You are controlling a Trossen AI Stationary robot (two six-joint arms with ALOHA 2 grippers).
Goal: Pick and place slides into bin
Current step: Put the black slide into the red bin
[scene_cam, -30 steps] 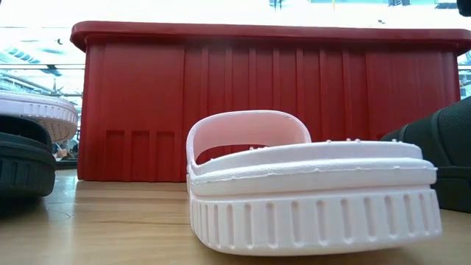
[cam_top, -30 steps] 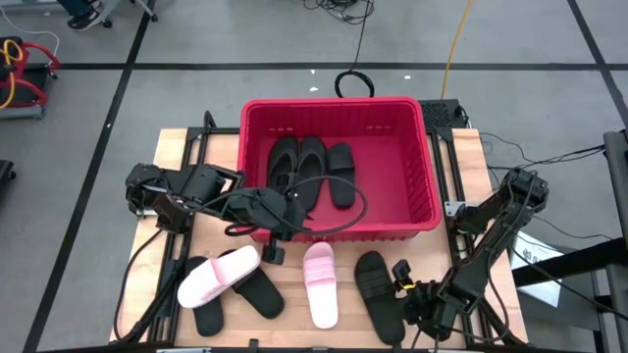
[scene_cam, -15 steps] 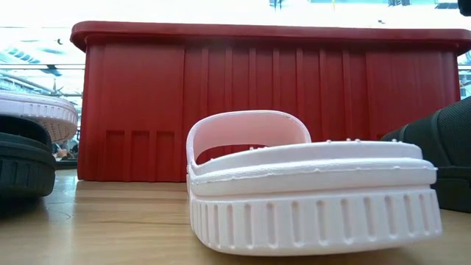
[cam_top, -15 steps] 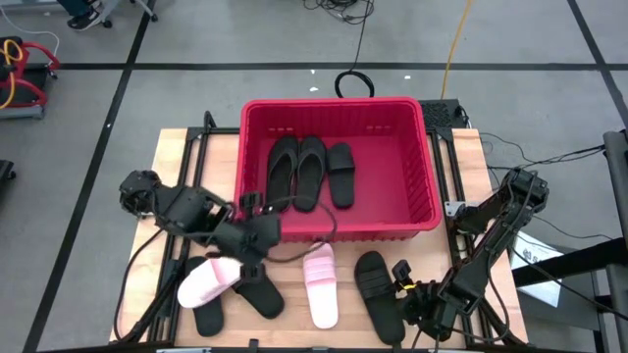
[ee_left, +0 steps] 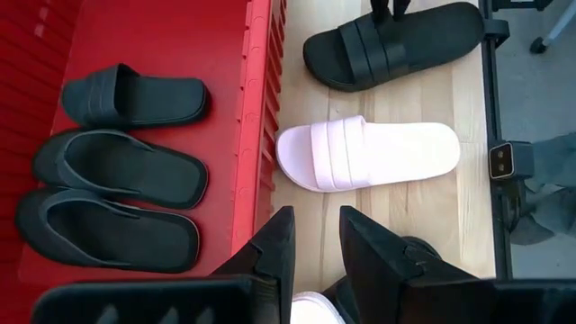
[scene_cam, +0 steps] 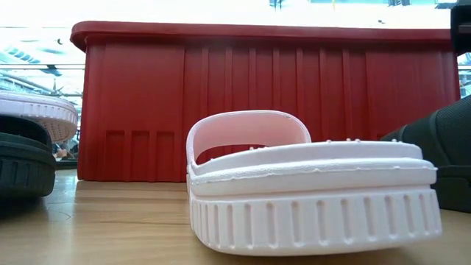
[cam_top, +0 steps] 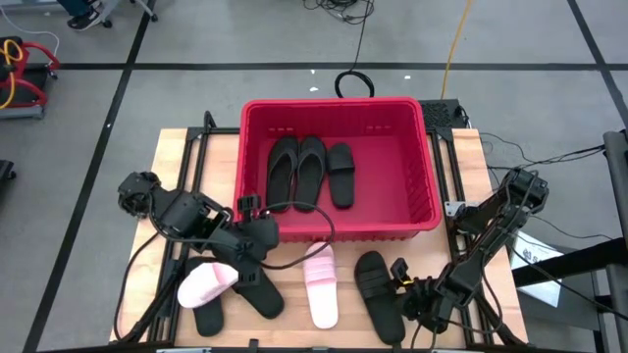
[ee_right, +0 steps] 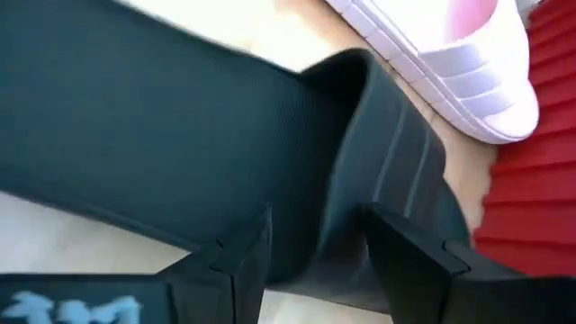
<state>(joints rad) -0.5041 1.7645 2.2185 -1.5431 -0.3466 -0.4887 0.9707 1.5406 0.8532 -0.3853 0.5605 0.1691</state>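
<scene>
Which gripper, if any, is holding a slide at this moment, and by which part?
Neither. The left gripper is open and empty over the table beside the bin; the right gripper is open around a black slide, not yet gripping.

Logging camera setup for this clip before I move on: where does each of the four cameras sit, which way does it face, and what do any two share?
High: overhead, straight down on the red bin and both arms.
Low: table height, level across at the pink slide and bin wall; no arm clearly shown.
Left wrist: looks down past the open left gripper at bin and slides.
Right wrist: close over a black slide, right gripper open.
Shared: the middle pink slide appears in the high, low and left wrist views.
</scene>
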